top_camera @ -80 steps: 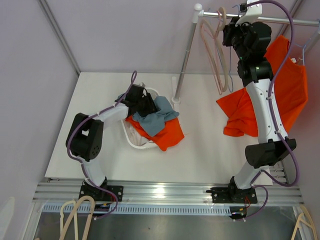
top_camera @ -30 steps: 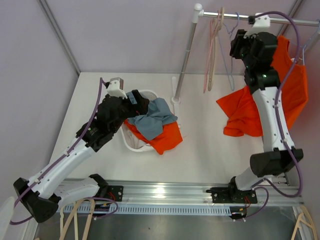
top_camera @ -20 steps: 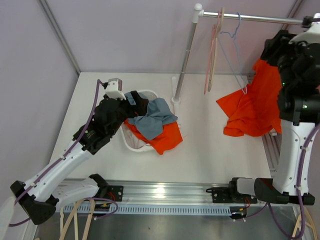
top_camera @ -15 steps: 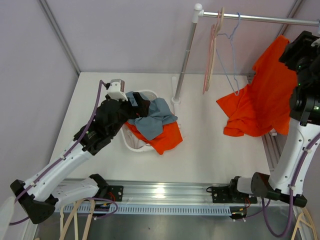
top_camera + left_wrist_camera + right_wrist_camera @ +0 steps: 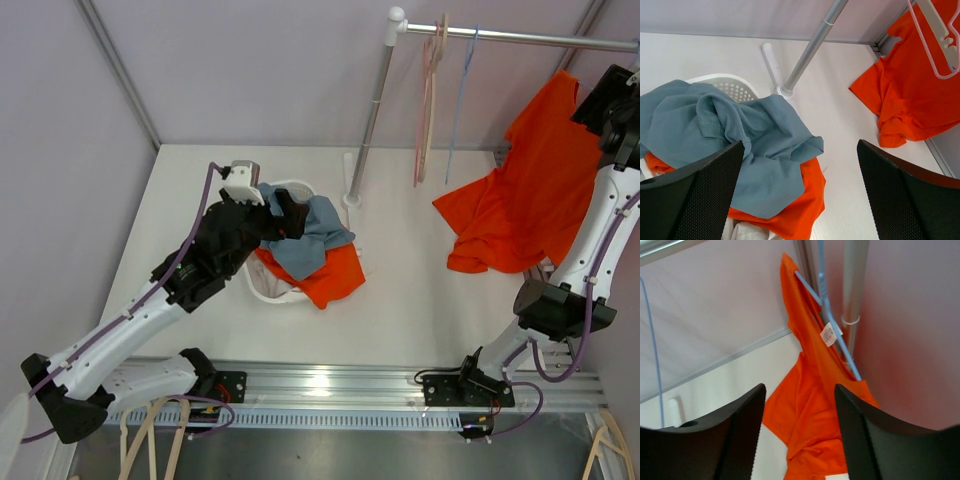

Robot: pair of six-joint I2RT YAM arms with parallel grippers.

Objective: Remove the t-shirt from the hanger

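T-shirt (image 5: 530, 190) on hanger (image 5: 812, 296), several garments (image 5: 760, 145) in basket (image 5: 732, 86)

Matt orange cloth t-shirt (image 5: 530, 190), shiny metal rail (image 5: 520, 37), plastic basket (image 5: 735, 88)

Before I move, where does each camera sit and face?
Top external: above and behind the robot, looking down on the table; left arm, right arm show.
Left wrist: above the basket, looking down and toward the rack pole; the open left gripper frames the bottom.
Right wrist: high by the rail, facing the orange t-shirt on its blue hanger; the open right gripper shows below.
Shared: all three see that t-shirt.
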